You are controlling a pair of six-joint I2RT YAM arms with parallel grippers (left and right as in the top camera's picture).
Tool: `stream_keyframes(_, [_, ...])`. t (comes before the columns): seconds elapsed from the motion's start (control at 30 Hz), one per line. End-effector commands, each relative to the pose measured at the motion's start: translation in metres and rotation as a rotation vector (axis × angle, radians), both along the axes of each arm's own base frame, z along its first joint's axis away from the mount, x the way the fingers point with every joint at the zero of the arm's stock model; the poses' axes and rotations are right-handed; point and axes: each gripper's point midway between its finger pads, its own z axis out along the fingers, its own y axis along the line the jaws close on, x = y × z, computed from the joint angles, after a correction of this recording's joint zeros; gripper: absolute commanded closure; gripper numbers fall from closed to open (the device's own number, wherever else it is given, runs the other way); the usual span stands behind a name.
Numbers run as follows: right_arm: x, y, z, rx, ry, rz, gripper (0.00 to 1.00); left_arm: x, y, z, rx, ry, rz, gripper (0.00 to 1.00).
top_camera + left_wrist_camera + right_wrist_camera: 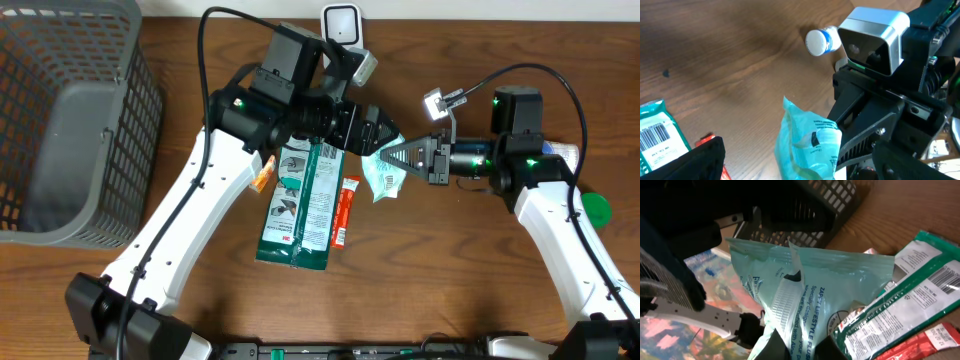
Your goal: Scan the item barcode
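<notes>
The item is a pale teal plastic packet [384, 176] with printed text, held above the table's middle. My right gripper [388, 155] is shut on its edge; in the right wrist view the two dark fingers [775, 347] pinch the packet [815, 280] from below. My left gripper [383, 132] is open just left of it. In the left wrist view the packet [807, 145] hangs between my wide-apart left fingers [695, 160], which do not touch it. A small barcode shows on one of the packet's visible faces.
A long green package [300, 200] with a barcode lies flat beside a red sachet [345, 210]. A grey basket [70, 120] fills the left. A white scanner-like box [340, 22] stands at the back edge. A small white-capped bottle [820, 41] lies on the wood.
</notes>
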Motion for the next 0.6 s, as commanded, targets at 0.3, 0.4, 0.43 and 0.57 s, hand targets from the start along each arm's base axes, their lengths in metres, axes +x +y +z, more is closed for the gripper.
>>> stream_keyframes(0.3, [-0.005,0.012,0.019,0.053,0.007,0.040,0.99,0.010,0.000,-0.012,0.055,-0.010,0.055,0.36])
stream_keyframes(0.4, [-0.003,0.017,0.023,0.058,-0.009,0.044,0.99,0.009,-0.002,-0.012,0.055,-0.010,0.050,0.39])
stream_keyframes(0.43, [-0.002,0.018,0.025,0.062,-0.016,0.046,0.99,0.009,-0.002,-0.012,0.055,-0.010,0.050,0.41])
stream_keyframes(0.57, [0.000,0.020,0.028,0.065,-0.017,0.040,0.99,0.008,-0.002,-0.013,0.055,-0.009,0.048,0.58])
